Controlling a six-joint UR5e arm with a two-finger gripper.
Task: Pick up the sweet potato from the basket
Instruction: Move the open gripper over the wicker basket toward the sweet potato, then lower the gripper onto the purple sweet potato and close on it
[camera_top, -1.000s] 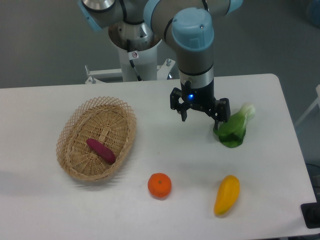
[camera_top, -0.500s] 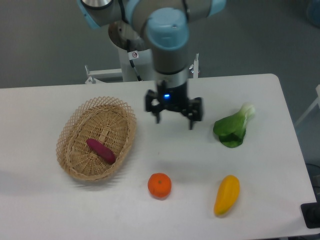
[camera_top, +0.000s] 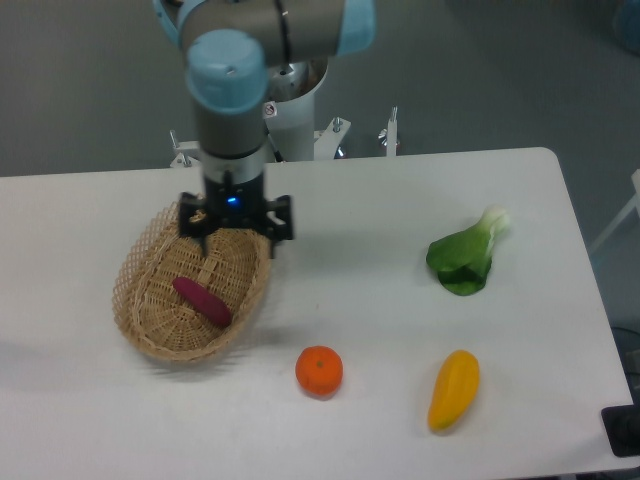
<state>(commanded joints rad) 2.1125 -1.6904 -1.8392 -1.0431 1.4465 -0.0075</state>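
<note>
Item one, far left: the basket (camera_top: 150, 330), an oval of light tan wicker with an open looped rim, is sitting on the white worktop (camera_top: 340, 420). Item two: the sweet potato (camera_top: 202, 301), slim and dark reddish-purple, is lying inside the basket on its woven floor, angled from upper left to lower right, touching nothing but the wicker. Item three: the hand (camera_top: 235, 238) is hanging over the far part of the basket, above and apart from the sweet potato, its two fingers spread wide and grasping nothing; one finger is showing near the basket's back rim, the other over the right rim, and a small blue light is glowing on its body. The arm above it is rising to a pale blue joint cap and grey links toward the base at the back edge of the worktop. Item four: an orange (camera_top: 319, 371) is resting near the front, just right of the basket and apart from it. Item five: a yellow elongated fruit (camera_top: 454, 389) is lying further right, near the front edge. Item six: a leafy green vegetable (camera_top: 466, 257) with a pale stem is lying behind the yellow fruit, well apart from the hand.
</note>
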